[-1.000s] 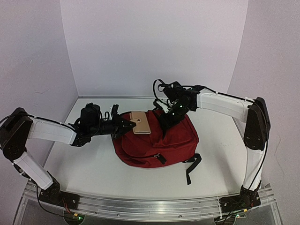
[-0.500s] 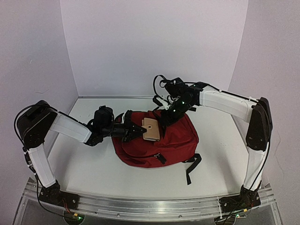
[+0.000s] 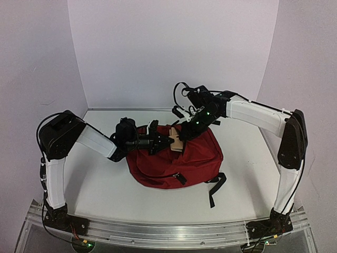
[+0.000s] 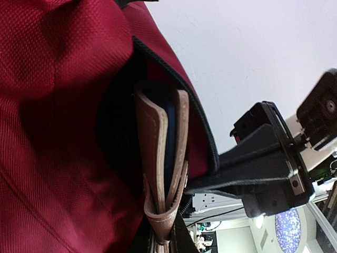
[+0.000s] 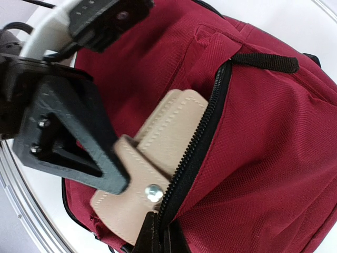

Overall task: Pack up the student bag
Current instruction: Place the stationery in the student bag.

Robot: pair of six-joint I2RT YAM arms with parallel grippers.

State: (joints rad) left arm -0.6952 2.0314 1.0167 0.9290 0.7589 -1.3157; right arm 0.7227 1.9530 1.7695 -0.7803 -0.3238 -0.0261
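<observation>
Tabletop (image 3: 105, 184): student bag (image 3: 195, 158), straps (image 3: 213, 192) trailing near-right

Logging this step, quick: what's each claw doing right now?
Left claw: closed, holding the tan leather case.
Right claw: closed, pinching the zipper edge of the student bag.

Bright, even light is thrown from above, and the walls (image 3: 174, 52) are washed to a pale lilac. Only a soft, narrow shadow is cast by the bag (image 3: 184, 161) on the table (image 3: 105, 184). In the left wrist view the wallet (image 4: 152, 147) is rendered sharp, while the far background is blurred and blown out.
</observation>
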